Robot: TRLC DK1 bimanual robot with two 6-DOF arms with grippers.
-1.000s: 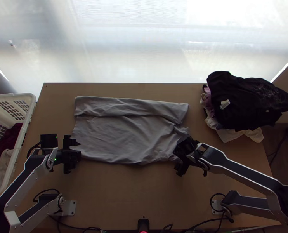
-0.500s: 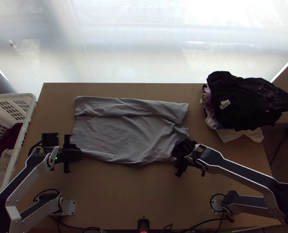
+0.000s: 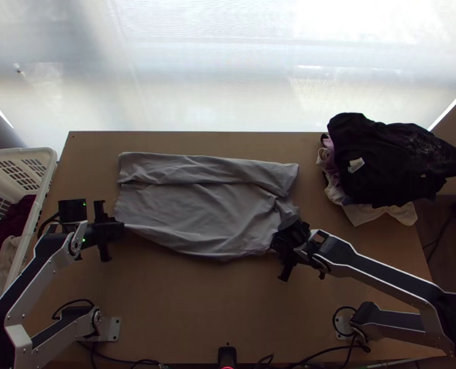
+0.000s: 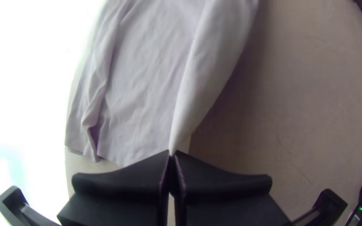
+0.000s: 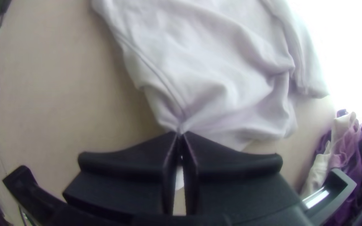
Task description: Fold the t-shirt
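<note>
Grey shirt (image 3: 197, 212) mid-table, far strip folded over; we judge it light, limp, prone to sag. Left gripper (image 4: 172, 154) pinches its near left corner, right gripper (image 5: 181, 134) its near right. Best holds, we reckon: both corners, kept level and taut

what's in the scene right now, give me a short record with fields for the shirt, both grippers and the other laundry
garment: grey t-shirt, lying on the wooden table
fold state: strip along the far side folded over; the rest lies flat with creases
left gripper: jaws shut on the shirt's near left corner
right gripper: jaws shut on the shirt's near right corner
clothes pile: right of the shirt, black garment on top
basket: white, at the table's left, dark red and pale cloth inside
</note>
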